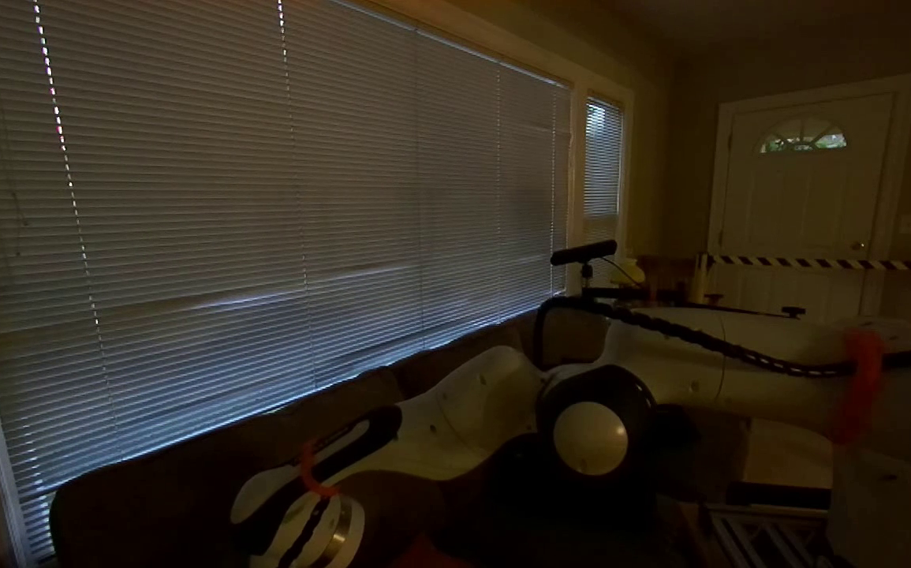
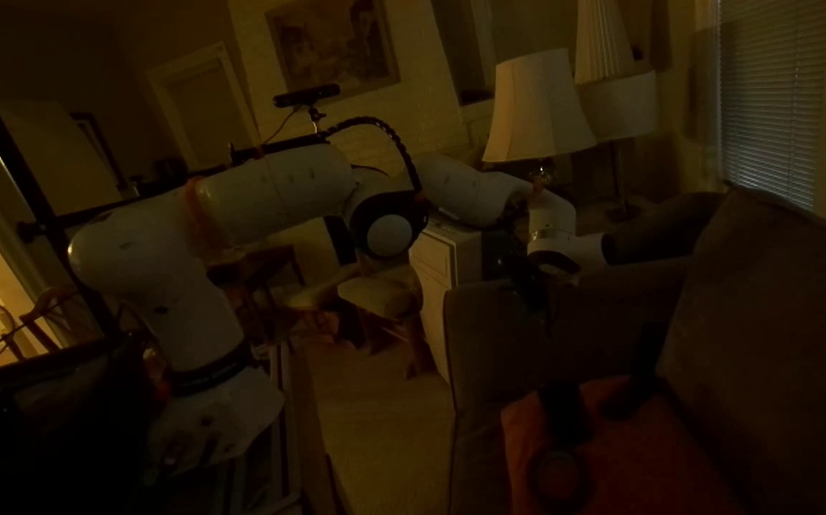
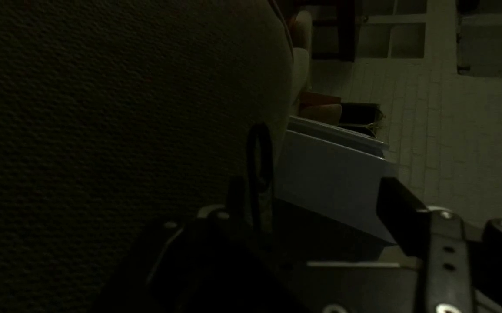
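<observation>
The end effector (image 3: 311,191) is held beside the brown woven-fabric sofa (image 3: 124,130), fingers spread apart, nothing visibly clamped. A slim black elongated loop (image 3: 267,174) is seen ahead, just beside the sofa-side finger; whether it is propped by that finger cannot be told. Farther ahead, a white box-shaped cabinet (image 3: 333,178) is apparently placed as the sofa's side stand.

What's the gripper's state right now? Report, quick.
Gripper: open, jaws wide apart, not closed on anything; whether it touches the dark loop can't be told.
</observation>
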Robot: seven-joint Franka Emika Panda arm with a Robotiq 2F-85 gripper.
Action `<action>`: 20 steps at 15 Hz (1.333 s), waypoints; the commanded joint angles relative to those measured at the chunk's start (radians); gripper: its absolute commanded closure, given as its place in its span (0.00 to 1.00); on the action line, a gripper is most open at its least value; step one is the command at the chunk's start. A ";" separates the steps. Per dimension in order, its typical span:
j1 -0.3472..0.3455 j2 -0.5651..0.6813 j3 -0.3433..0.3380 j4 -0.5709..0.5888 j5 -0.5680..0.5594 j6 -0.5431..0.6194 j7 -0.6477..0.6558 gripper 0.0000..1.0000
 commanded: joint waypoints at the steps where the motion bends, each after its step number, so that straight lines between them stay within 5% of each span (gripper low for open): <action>1: -0.006 0.003 0.008 -0.003 -0.008 -0.019 -0.006 0.25; 10: -0.005 0.003 0.011 -0.002 -0.007 -0.018 -0.006 0.99; 20: -0.002 0.000 0.005 -0.015 -0.016 -0.019 -0.023 0.99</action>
